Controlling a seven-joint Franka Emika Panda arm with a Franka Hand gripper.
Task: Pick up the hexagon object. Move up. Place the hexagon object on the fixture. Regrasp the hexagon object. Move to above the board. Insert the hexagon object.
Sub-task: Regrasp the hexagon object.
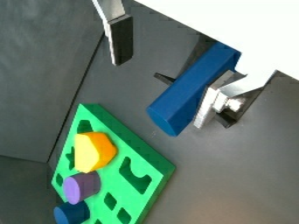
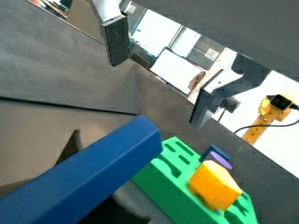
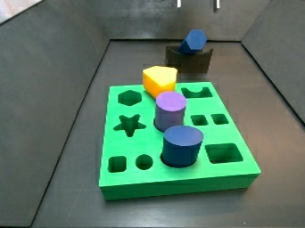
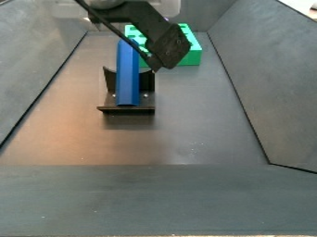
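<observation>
The hexagon object [image 3: 194,40] is a slim blue prism that rests tilted on the dark fixture [image 3: 188,61] behind the green board [image 3: 238,175]. In a side view it leans up from the fixture [image 4: 125,104] as a long blue bar [image 4: 128,67]. My gripper [image 3: 198,4] hangs just above it, open and empty. In one wrist view the prism [image 1: 193,87] [image 2: 93,175] lies between the spread fingers, close to one finger [image 1: 214,107] and apart from the other; in the second it lies below both. The gripper's middle shows in both wrist views [image 1: 162,92] [image 2: 156,92].
On the board stand a yellow block [image 3: 160,80], a purple cylinder [image 3: 169,110] and a stout dark-blue cylinder [image 3: 181,145]. Star, hexagon, square and round holes are open. Dark grey walls enclose the floor on both sides [image 3: 71,116].
</observation>
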